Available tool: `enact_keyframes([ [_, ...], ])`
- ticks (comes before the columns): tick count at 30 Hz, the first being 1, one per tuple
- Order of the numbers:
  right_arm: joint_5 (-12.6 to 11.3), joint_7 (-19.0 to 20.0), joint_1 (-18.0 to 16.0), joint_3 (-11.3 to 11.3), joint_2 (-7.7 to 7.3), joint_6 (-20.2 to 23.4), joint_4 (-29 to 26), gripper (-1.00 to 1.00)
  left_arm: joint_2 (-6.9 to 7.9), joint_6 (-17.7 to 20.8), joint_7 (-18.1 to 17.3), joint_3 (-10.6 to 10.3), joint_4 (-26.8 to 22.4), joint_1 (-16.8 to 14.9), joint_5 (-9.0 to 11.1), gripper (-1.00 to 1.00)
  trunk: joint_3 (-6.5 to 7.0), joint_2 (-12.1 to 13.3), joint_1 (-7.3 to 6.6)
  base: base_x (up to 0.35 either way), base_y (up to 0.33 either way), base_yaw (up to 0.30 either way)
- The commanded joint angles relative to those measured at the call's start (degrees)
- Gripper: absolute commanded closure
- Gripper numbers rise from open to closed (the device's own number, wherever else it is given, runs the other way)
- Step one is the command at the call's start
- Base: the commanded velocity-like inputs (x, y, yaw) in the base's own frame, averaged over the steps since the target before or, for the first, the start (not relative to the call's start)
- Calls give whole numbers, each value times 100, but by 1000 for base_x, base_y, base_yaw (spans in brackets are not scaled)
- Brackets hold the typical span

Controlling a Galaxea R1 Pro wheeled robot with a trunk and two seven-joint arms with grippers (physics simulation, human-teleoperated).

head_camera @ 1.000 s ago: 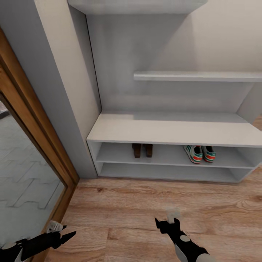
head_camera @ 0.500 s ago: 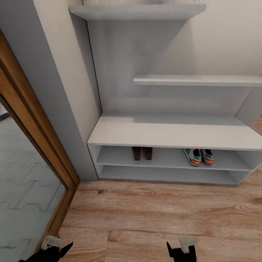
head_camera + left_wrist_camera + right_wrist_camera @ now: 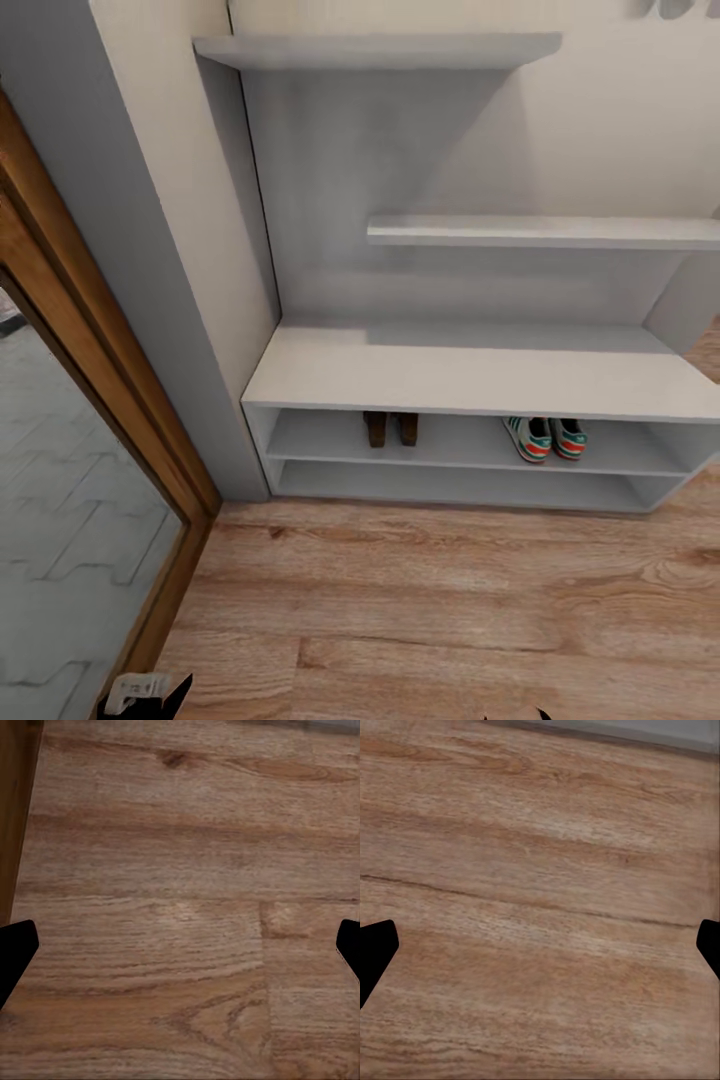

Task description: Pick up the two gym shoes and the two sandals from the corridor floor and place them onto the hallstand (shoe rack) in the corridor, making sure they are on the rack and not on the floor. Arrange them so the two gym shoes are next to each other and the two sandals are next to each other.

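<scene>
The pale grey hallstand [image 3: 470, 375] stands against the wall ahead. On the upper of its two low shelves, the two brown sandals [image 3: 392, 428] sit side by side left of centre. The two gym shoes [image 3: 545, 438], cream with green stripes and red-orange heels, sit side by side further right. The wood-plank corridor floor [image 3: 430, 600] lies between me and the rack. My left gripper [image 3: 150, 693] peeks in at the head view's lower edge. In the wrist views, the left gripper [image 3: 180, 945] and right gripper [image 3: 540, 945] are open over bare planks, holding nothing.
A wood-framed glass door [image 3: 90, 420] runs along the left, with grey paving stones behind it. A grey wall pier [image 3: 160, 300] stands between the door and the rack. Staggered shelves [image 3: 540, 232] hang above the bench top.
The camera has tilted up, so the rack sits lower in the picture and more wall shows. Both arms have drawn back to the bottom edge. The shoes and sandals have not moved.
</scene>
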Motion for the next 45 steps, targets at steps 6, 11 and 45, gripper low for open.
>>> enact_keyframes([
  [6, 70, -89, 38, -40, 28, -36, 8, -100, -61, -151, -4, 48, 94, 37, 208, -100, 104, 240, -133, 0, 0, 0],
  [11, 72, -98, 45, -40, 38, -25, 8, -100, -127, -177, -1, 42, 132, 132, 341, -100, 194, 441, -243, 0, 0, 0],
  [45, 64, -102, 52, -47, 60, 6, 17, -100, -320, -181, 0, 30, 147, 193, 382, -100, 302, 682, -375, 0, 0, 0],
])
